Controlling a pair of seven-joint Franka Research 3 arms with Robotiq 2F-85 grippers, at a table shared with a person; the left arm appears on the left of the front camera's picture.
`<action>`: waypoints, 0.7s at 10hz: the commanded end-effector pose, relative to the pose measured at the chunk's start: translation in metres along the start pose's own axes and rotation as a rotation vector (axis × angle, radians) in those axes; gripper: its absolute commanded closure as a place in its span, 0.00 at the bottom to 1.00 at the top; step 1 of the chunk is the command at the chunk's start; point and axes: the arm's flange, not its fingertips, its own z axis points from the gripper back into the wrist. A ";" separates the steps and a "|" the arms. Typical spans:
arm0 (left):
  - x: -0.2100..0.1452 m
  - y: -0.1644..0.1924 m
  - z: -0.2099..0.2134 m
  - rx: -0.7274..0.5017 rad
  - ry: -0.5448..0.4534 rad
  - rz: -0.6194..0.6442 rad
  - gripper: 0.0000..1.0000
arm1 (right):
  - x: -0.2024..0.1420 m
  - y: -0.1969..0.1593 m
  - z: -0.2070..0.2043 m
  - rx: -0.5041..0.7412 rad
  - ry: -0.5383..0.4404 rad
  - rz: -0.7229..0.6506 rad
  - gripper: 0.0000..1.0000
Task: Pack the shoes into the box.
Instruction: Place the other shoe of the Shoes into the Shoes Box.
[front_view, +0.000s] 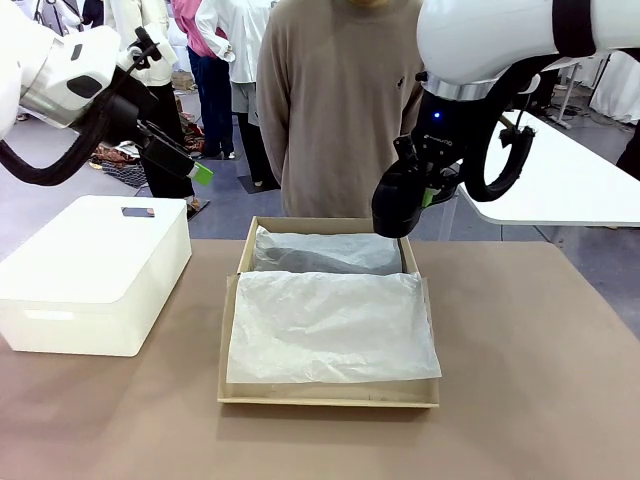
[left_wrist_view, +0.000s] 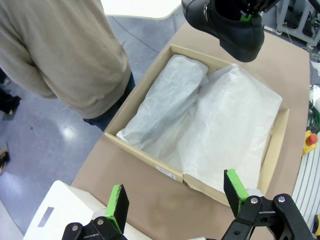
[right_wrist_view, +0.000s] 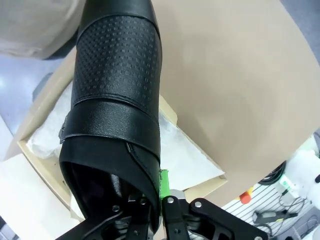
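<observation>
The right gripper (front_view: 425, 194) is clamped tight on one black shoe (front_view: 395, 210), pinching its rear rim between the fingers. The strap and textured toe run straight out past the fingertips. Beyond that toe, lower down, lies the far right corner of the box (front_view: 228, 340), lined with white tissue paper (front_view: 330, 325). A tissue-covered bundle (left_wrist_view: 165, 105) lies along the box's far side, its contents impossible to make out. Over on the other side, the left gripper (left_wrist_view: 175, 192) hangs with its fingers spread wide and nothing between them. The box lies beyond its fingertips, and the white plastic box (front_view: 95, 270) sits just below them.
</observation>
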 end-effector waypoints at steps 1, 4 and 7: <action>0.000 0.001 0.001 -0.019 -0.013 -0.005 0.00 | -0.030 0.014 0.011 0.021 -0.053 -0.148 1.00; 0.000 0.001 0.001 -0.019 -0.013 -0.005 0.00 | -0.072 0.035 0.013 0.026 -0.107 -0.378 1.00; 0.000 0.001 0.001 -0.019 -0.013 -0.005 0.00 | -0.106 0.060 -0.005 0.074 -0.059 -0.457 1.00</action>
